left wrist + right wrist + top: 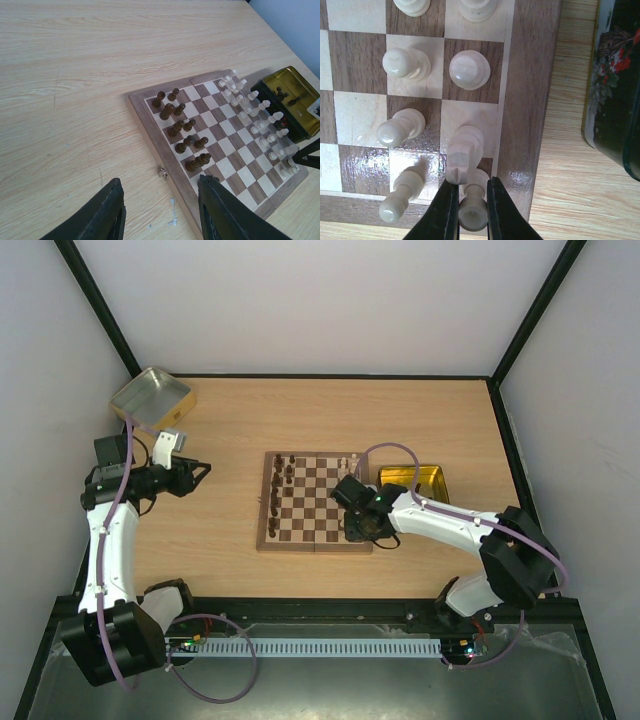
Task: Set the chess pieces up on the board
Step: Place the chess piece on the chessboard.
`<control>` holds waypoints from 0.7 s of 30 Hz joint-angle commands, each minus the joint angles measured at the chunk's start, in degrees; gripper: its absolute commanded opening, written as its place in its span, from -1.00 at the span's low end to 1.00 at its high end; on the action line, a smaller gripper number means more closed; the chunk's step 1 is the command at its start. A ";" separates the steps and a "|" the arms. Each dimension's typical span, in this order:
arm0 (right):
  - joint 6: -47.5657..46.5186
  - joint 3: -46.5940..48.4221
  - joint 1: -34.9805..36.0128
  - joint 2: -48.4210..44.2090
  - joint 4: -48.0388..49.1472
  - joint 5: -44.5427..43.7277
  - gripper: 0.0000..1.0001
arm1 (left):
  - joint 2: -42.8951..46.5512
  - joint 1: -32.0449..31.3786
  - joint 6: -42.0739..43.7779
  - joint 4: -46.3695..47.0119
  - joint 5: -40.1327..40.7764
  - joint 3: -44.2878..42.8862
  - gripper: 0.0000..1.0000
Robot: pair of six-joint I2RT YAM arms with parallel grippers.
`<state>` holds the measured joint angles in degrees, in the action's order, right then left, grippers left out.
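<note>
The board [264,532] lies mid-table. Dark brown pieces [280,495] stand along its left side and cream pieces [352,462] along its right side. My right gripper [358,530] is low over the board's near right corner. In the right wrist view its fingers [449,210] are shut on a cream piece [472,214] standing on the corner square, next to a cream knight [464,150]. My left gripper [200,475] is open and empty over bare table left of the board; the left wrist view [160,210] shows the dark pieces [182,127] ahead.
A gold tray [415,482] lies just right of the board, close to my right arm; it also shows in the right wrist view [615,90]. A second metal tin [152,398] sits at the back left corner. The board has a small clasp [163,173] on its left rim.
</note>
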<state>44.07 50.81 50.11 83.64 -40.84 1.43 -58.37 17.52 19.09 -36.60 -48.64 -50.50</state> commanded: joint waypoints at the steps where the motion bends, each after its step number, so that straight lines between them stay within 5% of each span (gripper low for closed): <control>1: -0.44 0.29 -0.28 0.48 0.16 0.21 -0.91 | -0.18 -0.32 0.77 -0.64 -1.23 0.05 -0.17; 21: -0.18 -0.04 -0.36 -1.02 0.35 2.18 -0.58 | 0.10 -0.38 0.68 -0.49 -1.10 0.05 -0.17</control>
<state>43.92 50.81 50.09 83.61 -40.73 3.33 -58.37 17.28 19.09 -36.60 -48.64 -50.50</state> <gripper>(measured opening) 0.209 0.414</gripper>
